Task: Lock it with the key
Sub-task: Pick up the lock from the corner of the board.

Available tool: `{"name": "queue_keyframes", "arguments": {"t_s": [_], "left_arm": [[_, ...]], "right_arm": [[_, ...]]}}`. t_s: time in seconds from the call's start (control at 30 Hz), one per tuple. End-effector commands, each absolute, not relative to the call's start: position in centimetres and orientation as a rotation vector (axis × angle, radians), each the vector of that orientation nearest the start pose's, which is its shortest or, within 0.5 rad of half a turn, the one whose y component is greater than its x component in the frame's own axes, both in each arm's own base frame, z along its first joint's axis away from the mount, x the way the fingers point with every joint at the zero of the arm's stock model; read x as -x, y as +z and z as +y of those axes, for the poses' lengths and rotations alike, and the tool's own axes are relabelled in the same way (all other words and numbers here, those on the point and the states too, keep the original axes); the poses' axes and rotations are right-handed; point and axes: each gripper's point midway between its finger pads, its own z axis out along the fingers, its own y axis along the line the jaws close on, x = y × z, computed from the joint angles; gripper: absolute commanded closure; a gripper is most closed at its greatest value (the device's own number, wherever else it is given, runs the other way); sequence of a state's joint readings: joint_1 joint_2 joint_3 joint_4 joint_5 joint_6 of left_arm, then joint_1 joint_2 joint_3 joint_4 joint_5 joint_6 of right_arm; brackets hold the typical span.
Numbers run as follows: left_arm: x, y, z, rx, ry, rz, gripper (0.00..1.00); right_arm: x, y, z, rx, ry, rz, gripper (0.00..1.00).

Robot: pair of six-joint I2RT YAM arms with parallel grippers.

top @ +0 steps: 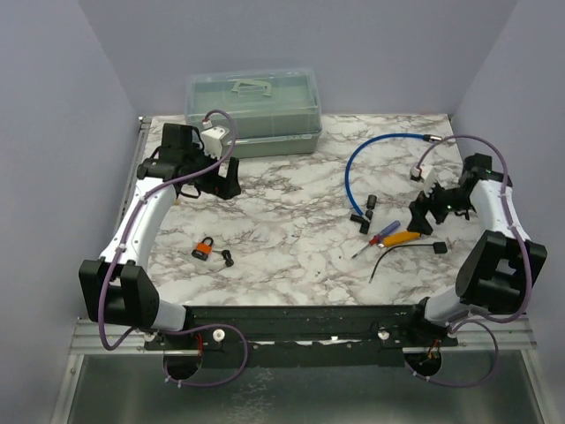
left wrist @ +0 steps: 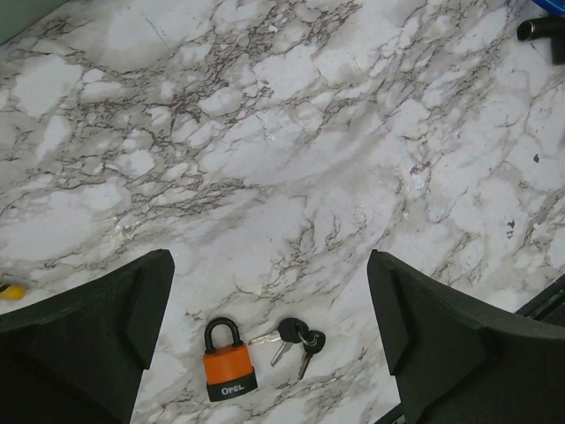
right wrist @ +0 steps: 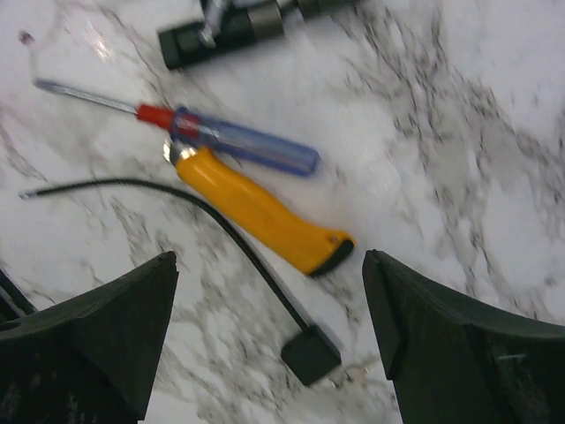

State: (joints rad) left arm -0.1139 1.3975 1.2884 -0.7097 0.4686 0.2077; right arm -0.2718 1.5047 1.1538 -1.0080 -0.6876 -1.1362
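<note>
Padlock (left wrist: pixel 229 367), orange, "OPEL" printed on black base, laid flat on marble table (left wrist: pixel 309 132), front-left. Keys (left wrist: pixel 296 340) seen just beside it, loose. Left gripper (left wrist: pixel 269 296) spread wide, empty, above both. Right gripper (right wrist: pixel 269 305) likewise spread, empty, well apart.

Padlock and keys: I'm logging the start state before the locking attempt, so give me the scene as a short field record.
padlock: orange-bodied padlock with black shackle, lying flat on marble-patterned table, untouched
keys: small bunch of black-headed keys, just right of it in the left wrist view, not inserted
left gripper: open, apart from both, holding nothing
right gripper: open, near yellow-handled tool and blue-handled screwdriver
</note>
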Motion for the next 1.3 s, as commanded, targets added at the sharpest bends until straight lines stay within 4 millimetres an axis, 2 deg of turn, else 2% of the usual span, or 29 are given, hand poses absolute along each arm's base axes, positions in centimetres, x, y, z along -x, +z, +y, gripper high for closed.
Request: {"name": "queue_keyframes", "arguments": {"t_s": [0.0,0.1,0.23,0.4,0.63,0.7,0.9,0.97,1.07,1.27], "left_arm": [[-33.8,21.4,-13.1,-0.672,-0.594,2.245,0.01],[-33.1,21.1,-14.3,-0.717,-0.648,2.247,0.01],[-32.6,20.9,-15.5,-0.767,-0.682,2.247,0.01],[-32.4,20.2,-16.2,-0.803,-0.698,2.270,0.01],[-32.9,19.9,-17.1,-0.832,-0.717,2.291,0.01],[-33.0,19.9,-17.4,-0.837,-0.719,2.295,0.01],[-32.8,19.9,-17.3,-0.847,-0.706,2.295,0.01],[-32.7,19.8,-17.3,-0.848,-0.704,2.299,0.01],[-32.6,19.7,-17.2,-0.848,-0.700,2.302,0.01],[-32.5,20.0,-17.3,-0.851,-0.698,2.291,0.01]], "right_arm": [[-26.3,9.0,-5.3,1.345,0.415,2.273,0.09],[-25.8,7.9,-7.9,1.421,0.357,2.287,0.09],[-25.4,6.3,-10.1,1.518,0.299,2.280,0.09],[-25.5,4.4,-10.7,1.583,0.262,2.245,0.10],[-24.7,1.8,-11.2,1.664,0.257,2.254,0.13],[-24.7,0.8,-11.7,1.697,0.243,2.253,0.18],[-24.7,-0.3,-13.1,1.735,0.240,2.264,0.22],[-24.6,-0.5,-13.3,1.742,0.255,2.267,0.26],[-24.6,-0.3,-13.0,1.751,0.273,2.242,0.37],[-24.8,1.4,-12.0,1.769,0.264,2.155,0.56]]}}
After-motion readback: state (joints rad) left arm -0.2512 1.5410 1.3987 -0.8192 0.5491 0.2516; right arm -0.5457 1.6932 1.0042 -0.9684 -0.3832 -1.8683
